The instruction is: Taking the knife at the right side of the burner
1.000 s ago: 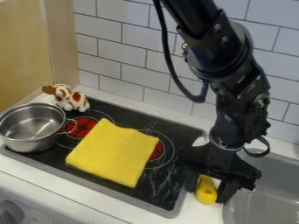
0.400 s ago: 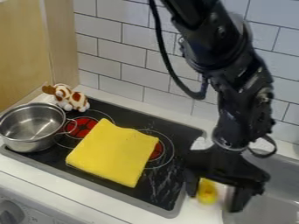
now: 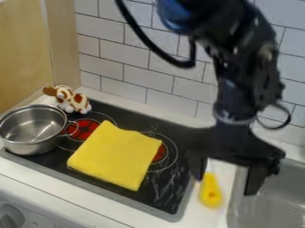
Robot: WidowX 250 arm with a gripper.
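Note:
My gripper [image 3: 225, 185] hangs over the white counter strip between the stove and the sink, its two fingers spread wide and open. Beneath it lies the knife, whose yellow handle [image 3: 210, 192] rests on the counter right of the burner. The handle sits nearer the left finger, with nothing held. A bit of the pale blade shows above the handle; the rest is hidden behind the gripper. The black stovetop [image 3: 170, 189] is just left of the knife.
A yellow cloth [image 3: 116, 156] lies across the burners. On the stove's left is a metal pot [image 3: 31, 129], with a spotted plush toy [image 3: 71, 99] behind it. The grey sink [image 3: 268, 207] borders the counter on the right.
The gripper's fingers have spread apart, leaving the yellow handle on the counter. The gripper has risen and shifted slightly right, uncovering more of the knife.

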